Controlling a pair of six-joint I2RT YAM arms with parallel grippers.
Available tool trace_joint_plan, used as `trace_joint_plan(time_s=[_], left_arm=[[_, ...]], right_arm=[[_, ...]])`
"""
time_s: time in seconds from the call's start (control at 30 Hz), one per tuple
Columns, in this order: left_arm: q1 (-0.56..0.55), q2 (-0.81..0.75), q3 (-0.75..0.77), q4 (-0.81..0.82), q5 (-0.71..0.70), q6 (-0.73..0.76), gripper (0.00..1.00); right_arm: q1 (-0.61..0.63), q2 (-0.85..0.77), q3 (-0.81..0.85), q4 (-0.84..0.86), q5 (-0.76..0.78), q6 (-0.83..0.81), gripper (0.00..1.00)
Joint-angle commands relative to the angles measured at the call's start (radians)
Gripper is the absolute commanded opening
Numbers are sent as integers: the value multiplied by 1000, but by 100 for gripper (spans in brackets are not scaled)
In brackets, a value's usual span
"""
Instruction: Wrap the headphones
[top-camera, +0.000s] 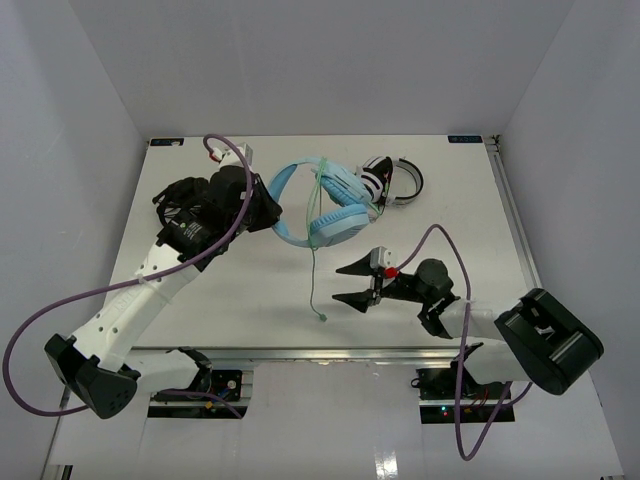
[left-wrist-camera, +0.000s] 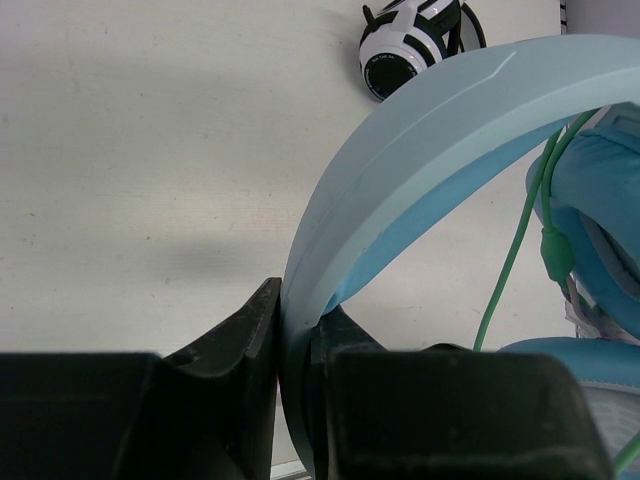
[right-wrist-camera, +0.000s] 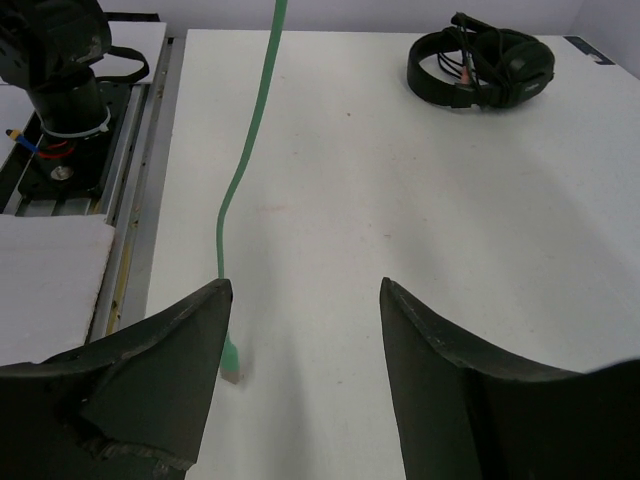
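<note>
The headphones (top-camera: 325, 205) are held up above the white tabletop (top-camera: 250, 300), at the far side and a little left of the middle. Their ear cups (top-camera: 340, 222) are to the right and the headband (top-camera: 283, 190) curves out to the left. The left arm (top-camera: 150, 290) reaches from the near left corner up to this headband. The left jaws are nearly closed and pinch the headband by its edge. In the left wrist view the light blue band stands between the two black fingers (left-wrist-camera: 225, 345) and touches both.

The thin green cable (top-camera: 313, 270) crosses over the ear cups and then hangs down. Its plug (top-camera: 325, 318) hangs above the tabletop near the middle.

The right jaws are partly open and hold nothing. They are well above the tabletop, just right of the loose part of the cable, and they point to the left. In the right wrist view the cable comes down to the finger on the left of that view, and the plug lies just beside this finger. Whether they touch, I cannot tell.

White-and-black headphones (top-camera: 395, 178) lie on the tabletop, lower than the blue ones and to their right. Black headphones (top-camera: 185, 205) lie at the far left, partly under the left arm.
</note>
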Motion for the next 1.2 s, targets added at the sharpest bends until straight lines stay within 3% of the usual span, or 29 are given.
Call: trace_joint_plan(time_s=[0.0,0.7,1.17], left_arm=[[5,-43,66,33,19,-47,0],[5,-70,62,37,30,-52,0],[5,-70,35,56,25,-54,0]], right_arm=[[47,82,63,104,-29,-49,71],[86,421,127,248,-10,-62,69],[86,582,148,405,-21,-9,58]])
